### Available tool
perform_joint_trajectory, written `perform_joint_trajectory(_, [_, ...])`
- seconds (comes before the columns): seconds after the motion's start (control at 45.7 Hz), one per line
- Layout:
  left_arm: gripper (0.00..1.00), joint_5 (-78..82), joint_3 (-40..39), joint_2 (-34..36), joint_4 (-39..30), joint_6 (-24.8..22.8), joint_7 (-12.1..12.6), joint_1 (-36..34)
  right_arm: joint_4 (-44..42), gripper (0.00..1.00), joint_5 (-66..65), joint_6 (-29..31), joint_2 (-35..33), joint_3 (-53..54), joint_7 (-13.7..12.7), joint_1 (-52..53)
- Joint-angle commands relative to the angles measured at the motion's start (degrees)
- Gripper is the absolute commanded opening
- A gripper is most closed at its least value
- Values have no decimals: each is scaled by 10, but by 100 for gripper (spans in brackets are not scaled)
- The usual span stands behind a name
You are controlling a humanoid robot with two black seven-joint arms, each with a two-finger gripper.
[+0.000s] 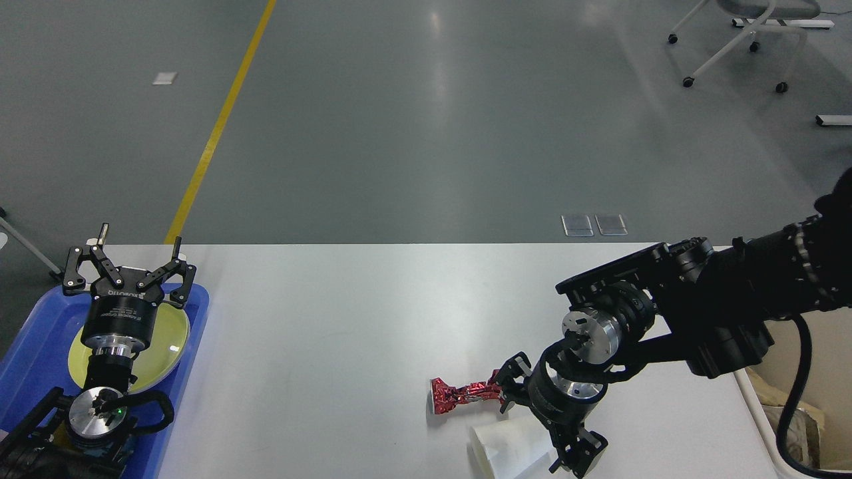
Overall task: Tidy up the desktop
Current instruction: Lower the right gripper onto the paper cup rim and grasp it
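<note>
White worktop point(346, 319), smooth, rounded corners, takes up the lower half of the view and is mostly bare. Partly tidied, by my read: a yellow-green plate point(170, 336) already sits in the blue tray point(40, 346) at the left edge. Still loose near the front: a crumpled red foil wrapper point(459, 394) and a white paper cup point(509, 449) lying on its side just below it. Right hand point(500, 389) hovers near the wrapper's right end, fingers clear of the foil; they're dark and seen end-on, so I cannot tell if they're clamped or apart. Left hand point(130, 259) hangs over the tray, above the plate, fingers spread wide, holding nothing. A cream bin point(785, 412) sits off the right edge with some crumpled stuff inside, likely where the trash goes. So what's left looks like cup, then wrapper. Room: grey glossy floor, yellow line point(219, 120) running diagonally at left, a wheeled chair base point(732, 46) top right, two floor plates point(594, 225) just beyond the far edge.
</note>
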Motion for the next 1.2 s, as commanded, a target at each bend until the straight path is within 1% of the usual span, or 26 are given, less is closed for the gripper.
perform_joint_trajectory(0.0, [96,0,0,0,0,0,0,0,-37,100,1,1,5,8,1,-41])
perform_joint_trajectory(0.197, [96,0,0,0,0,0,0,0,-91,100,-5,0,11,69,2,-117])
perform_joint_trajectory(0.328, [96,0,0,0,0,0,0,0,-146,100,-6,0,41,73,2,-150])
perform_joint_trajectory(0.481, [96,0,0,0,0,0,0,0,-202,100,-6,0,61,71,2,-181])
perform_joint_trajectory(0.59, [96,1,0,0,0,0,0,0,-216,100,-9,-1,66,68,2,-191])
perform_joint_trajectory(0.743, [96,1,0,0,0,0,0,0,-218,96,-31,-4,67,68,2,-203])
perform_joint_trajectory(0.765, [96,0,0,0,0,0,0,0,-218,91,-31,-6,66,68,2,-203])
perform_joint_trajectory(0.787, [96,0,0,0,0,0,0,0,-217,85,-31,-6,66,68,2,-203])
perform_joint_trajectory(0.831, [96,0,0,0,0,0,0,0,-216,69,-26,-6,67,69,2,-202])
perform_joint_trajectory(0.875, [96,1,0,0,0,0,0,0,-215,50,-23,-6,67,69,1,-202])
perform_joint_trajectory(0.897, [96,1,0,0,0,0,0,0,-214,43,-21,-6,66,70,1,-202])
perform_joint_trajectory(0.918, [96,0,0,0,0,0,0,0,-214,38,-17,-6,66,70,1,-202])
perform_joint_trajectory(0.984, [96,1,0,0,0,0,0,0,-214,33,-6,-6,67,70,1,-203])
perform_joint_trajectory(1.05, [96,1,0,0,0,0,0,0,-214,26,1,-7,67,70,1,-203])
perform_joint_trajectory(1.115, [96,1,0,0,0,0,0,0,-214,21,1,-7,66,68,1,-202])
perform_joint_trajectory(1.181, [96,0,0,0,0,0,0,0,-214,12,-4,-11,65,67,1,-200])
